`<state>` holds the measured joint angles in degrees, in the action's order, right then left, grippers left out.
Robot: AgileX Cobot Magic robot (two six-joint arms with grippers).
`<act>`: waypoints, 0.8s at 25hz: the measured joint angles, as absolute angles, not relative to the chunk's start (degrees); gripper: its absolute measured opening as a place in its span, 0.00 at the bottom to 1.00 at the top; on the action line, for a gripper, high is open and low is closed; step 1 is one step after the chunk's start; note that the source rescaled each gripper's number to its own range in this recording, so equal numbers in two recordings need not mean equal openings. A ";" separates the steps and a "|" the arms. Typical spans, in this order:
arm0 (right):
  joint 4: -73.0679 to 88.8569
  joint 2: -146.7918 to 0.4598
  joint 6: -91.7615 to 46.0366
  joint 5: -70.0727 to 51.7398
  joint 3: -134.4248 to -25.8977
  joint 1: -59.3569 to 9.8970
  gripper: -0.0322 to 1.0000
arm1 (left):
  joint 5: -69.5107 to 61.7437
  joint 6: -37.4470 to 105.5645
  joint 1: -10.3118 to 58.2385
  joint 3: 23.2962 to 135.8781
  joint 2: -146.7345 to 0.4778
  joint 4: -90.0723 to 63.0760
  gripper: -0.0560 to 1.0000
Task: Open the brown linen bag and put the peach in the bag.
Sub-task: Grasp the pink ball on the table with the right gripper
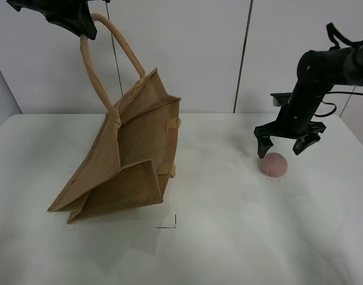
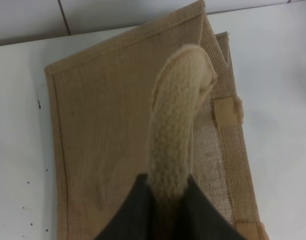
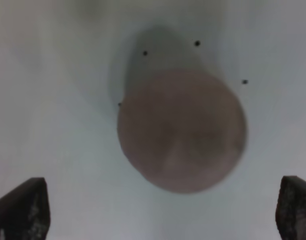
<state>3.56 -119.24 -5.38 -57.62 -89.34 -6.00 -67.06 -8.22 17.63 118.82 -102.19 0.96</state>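
So, your right hand [image 1: 281,149] hangs spread wide right over the peach [image 1: 273,164] on the table [image 1: 229,237], right side — it's straight below. Left hand [image 1: 85,32] is pinched on the brown linen bag [image 1: 136,160] handle [image 1: 92,71], holding it up on the left.

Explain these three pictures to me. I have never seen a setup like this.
This is a robot with two arms, each ending in a claw. The wide picture comes from a camera mounted high; the other two from cameras on the wrists. On the white table sit a brown linen bag and a pink peach. The left claw is shut on one loop handle, holding that side of the bag up. The right claw hangs open above the peach, holding nothing.
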 joint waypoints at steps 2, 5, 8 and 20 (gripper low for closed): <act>3.63 -121.17 -5.32 -56.77 -89.34 -6.14 1.00 | -67.06 -8.22 17.63 118.82 -102.19 0.96 0.05; 3.42 -123.65 -4.36 -54.81 -89.34 -6.03 1.00 | -67.06 -8.22 17.63 118.82 -102.19 1.15 0.05; 3.36 -125.19 -3.86 -52.79 -89.39 -5.85 1.00 | -67.06 -8.22 17.63 118.82 -102.19 1.15 0.05; 3.23 -128.15 -3.62 -49.66 -89.38 -5.67 0.74 | -67.06 -8.22 17.63 118.82 -102.19 1.21 0.05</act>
<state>3.23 -128.15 -3.62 -49.66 -89.38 -5.67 -67.06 -8.22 17.63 118.82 -102.19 1.21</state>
